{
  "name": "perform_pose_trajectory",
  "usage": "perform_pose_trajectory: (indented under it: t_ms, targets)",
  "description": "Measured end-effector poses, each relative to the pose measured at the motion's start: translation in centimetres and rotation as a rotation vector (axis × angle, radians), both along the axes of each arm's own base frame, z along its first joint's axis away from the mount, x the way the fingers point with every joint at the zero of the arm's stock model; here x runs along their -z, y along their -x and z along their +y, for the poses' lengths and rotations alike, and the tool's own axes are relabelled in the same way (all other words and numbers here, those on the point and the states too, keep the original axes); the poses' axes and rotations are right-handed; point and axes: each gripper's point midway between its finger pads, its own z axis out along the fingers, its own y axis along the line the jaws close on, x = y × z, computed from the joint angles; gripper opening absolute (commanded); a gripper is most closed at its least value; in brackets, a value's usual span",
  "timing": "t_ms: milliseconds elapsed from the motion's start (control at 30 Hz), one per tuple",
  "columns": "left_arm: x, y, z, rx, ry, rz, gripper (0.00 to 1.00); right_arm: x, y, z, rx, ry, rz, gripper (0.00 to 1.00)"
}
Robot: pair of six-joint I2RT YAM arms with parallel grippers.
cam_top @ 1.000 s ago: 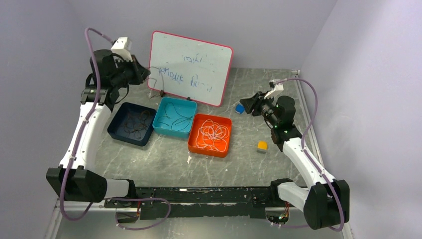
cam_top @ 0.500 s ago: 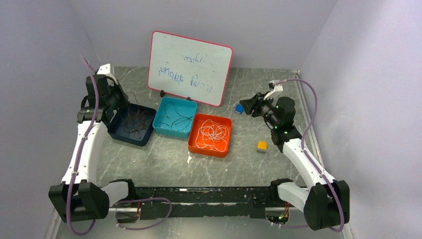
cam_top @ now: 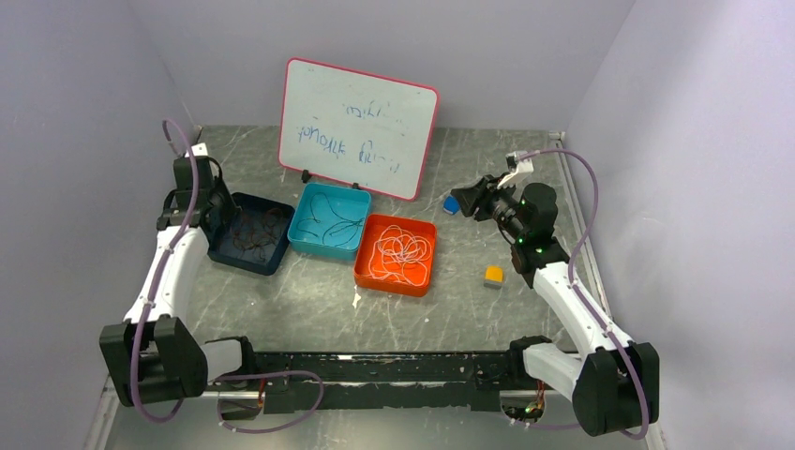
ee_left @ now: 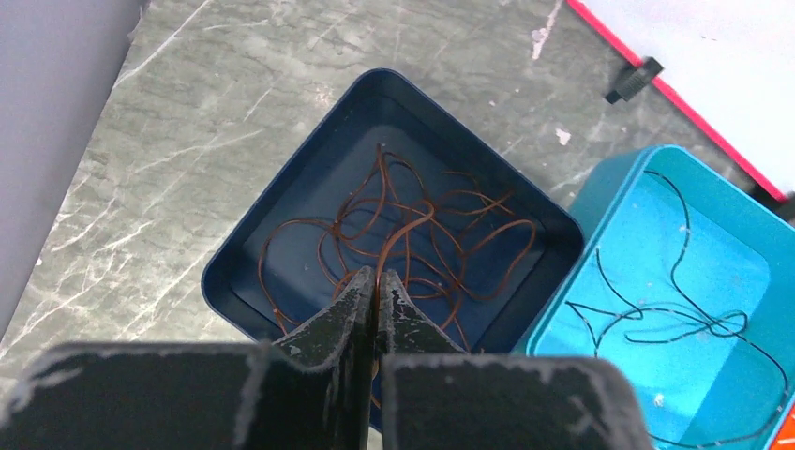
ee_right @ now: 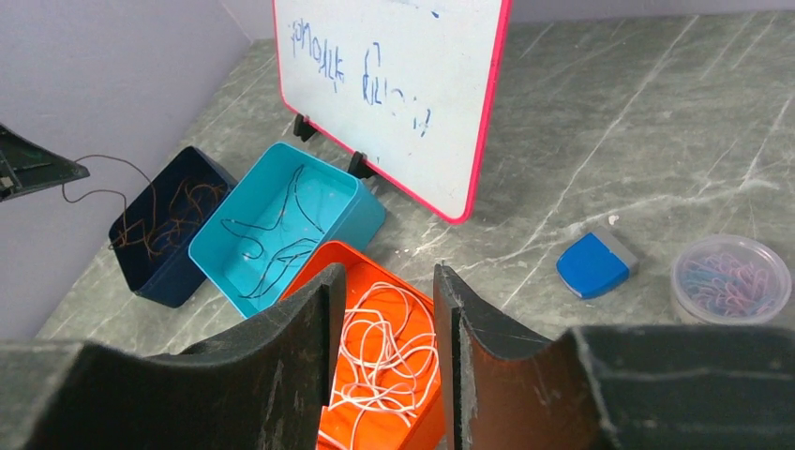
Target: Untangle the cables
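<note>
Pinching one strand of the thin reddish-brown cables (ee_left: 412, 220), your left claw (ee_left: 377, 278) stands closed above the dark navy square plastic tray (ee_left: 314, 173). The strand runs down from its tips into that tray.

- Dark navy tray: nearest the surface's left edge. It holds the reddish-brown cables in a loose, curly heap.
- Teal square plastic tray (ee_left: 647, 244): just beside the navy one, on its right. It holds thin black cables (ee_left: 656, 314) in a few open loops.
- Orange square plastic tray (cam_top: 389, 284): next in the row, about the middle of the surface. It holds thin white cables (cam_top: 403, 248) in a tangled coil.
- Your right claw (ee_right: 386, 277): jaws apart with nothing between them, raised over the right half of the grey marbled tabletop (cam_top: 309, 300) and facing the trays.
- White dry-erase board with pink-red frame (cam_top: 361, 122): upright on black feet behind the trays, toward the far edge, with blue scribbles on its face.
- Small blue-and-grey eraser (ee_right: 595, 262): on the surface, right of the board's lower corner.
- Clear round tub of coloured paper clips (ee_right: 731, 279): near the eraser, on its right.
- Small orange cube (cam_top: 493, 276): toward the right edge, apart from the trays.
</note>
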Motion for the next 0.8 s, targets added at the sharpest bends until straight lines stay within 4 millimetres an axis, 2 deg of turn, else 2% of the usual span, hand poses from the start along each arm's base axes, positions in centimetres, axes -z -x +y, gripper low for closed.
perform_pose_trajectory:
  t_ms: [233, 367, 667, 800]
  targets:
    - [1.8, -1.1, 1.0, -0.023, -0.009, 0.035, 0.07, 0.0, 0.0, 0.0, 0.000, 0.002, -0.002, 0.43]
    - [2.2, -1.4, 1.6, -0.031, -0.005, 0.042, 0.07, 0.0, 0.0, 0.0, 0.001, 0.003, -0.003, 0.43]
    - [-1.9, -3.0, 2.2, -0.035, -0.022, -0.069, 0.07, -0.1, 0.0, -0.2, 0.011, 0.008, -0.004, 0.43]
    - [-2.2, -3.3, 2.2, -0.035, -0.023, -0.079, 0.07, 0.0, 0.0, -0.2, 0.011, 0.008, -0.004, 0.43]
